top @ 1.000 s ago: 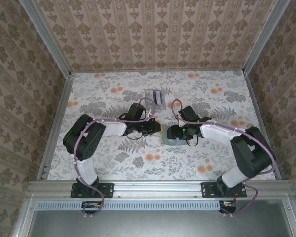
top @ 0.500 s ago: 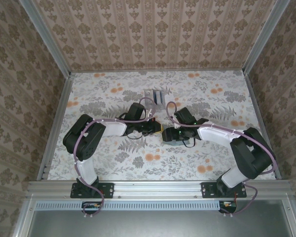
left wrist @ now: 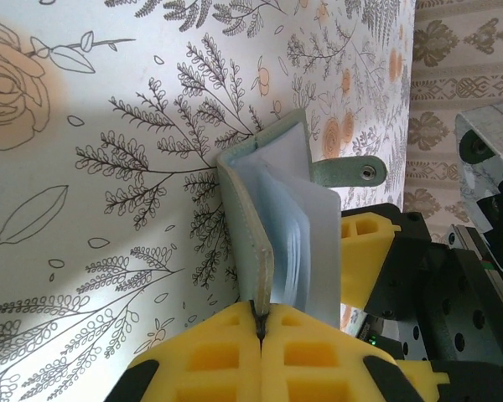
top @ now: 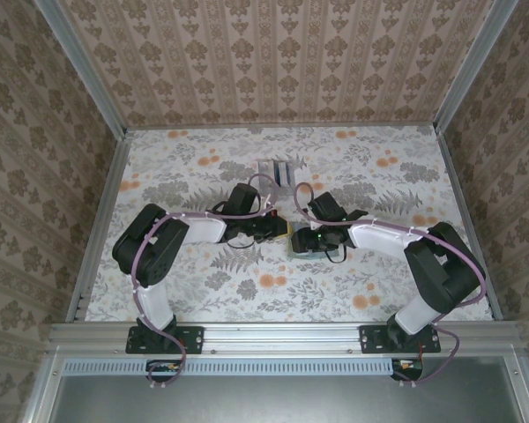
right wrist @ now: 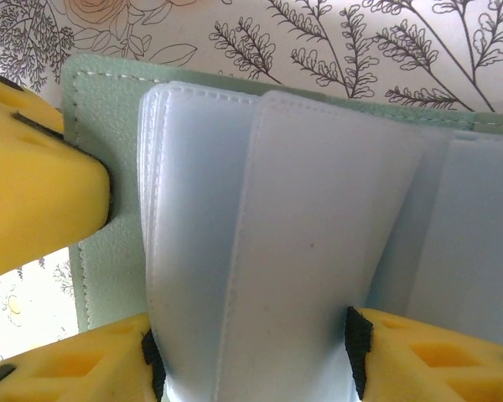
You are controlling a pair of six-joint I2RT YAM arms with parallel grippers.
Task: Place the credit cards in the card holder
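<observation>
While the left claw [left wrist: 259, 325], at the bottom centre of the left wrist view, is clenched on one edge of the grey-green card holder [left wrist: 245, 226], the wallet stands opened like a book in the middle of that frame. Its milky clear sleeves [left wrist: 306, 226] fan toward the right and its snap tab [left wrist: 352, 172] pokes out at the right edge. In the right wrist view the right claw [right wrist: 251, 364] has one yellow finger at the lower left and the other at the lower right, with a bundle of those sleeves between them. I cannot tell whether it pinches them or merely straddles them. No card shows in any sleeve that I can see, so the filling looks not yet begun. From above, both claws meet at the wallet in the centre of the table [top: 379, 167]. Farther off, toward the upper middle of that frame, a slotted stand [top: 268, 167] carries what look like blue credit cards [top: 284, 171], well apart from the wallet. By my judgement, spreading the holder open is the step in hand. Fetching each card and sliding it into a sleeve is all left to do.
</observation>
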